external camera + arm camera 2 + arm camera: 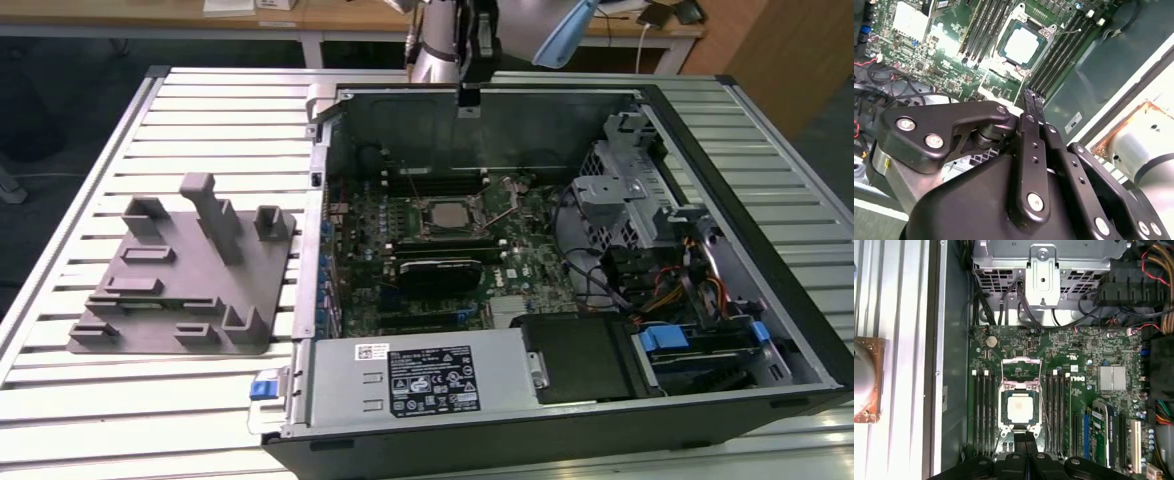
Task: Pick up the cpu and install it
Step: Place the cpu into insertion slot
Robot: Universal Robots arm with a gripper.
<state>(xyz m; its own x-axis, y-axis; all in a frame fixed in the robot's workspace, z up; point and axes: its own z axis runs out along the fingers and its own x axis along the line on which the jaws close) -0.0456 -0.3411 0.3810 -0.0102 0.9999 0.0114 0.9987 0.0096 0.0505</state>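
From the exterior view's left: the grey stand (187, 270) sits beside the open computer case (534, 130). My claw (467, 106) hangs pinched shut and empty; the cpu (445, 213) lies seated in its socket, at six o'clock from the claw, well apart.

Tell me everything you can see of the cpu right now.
The cpu is a small flat square chip, pale silvery metal top, thin darker rim. It lies flat in the socket, whose cover plate is swung open, between memory slots. The shut, empty tool hangs above, not touching it.
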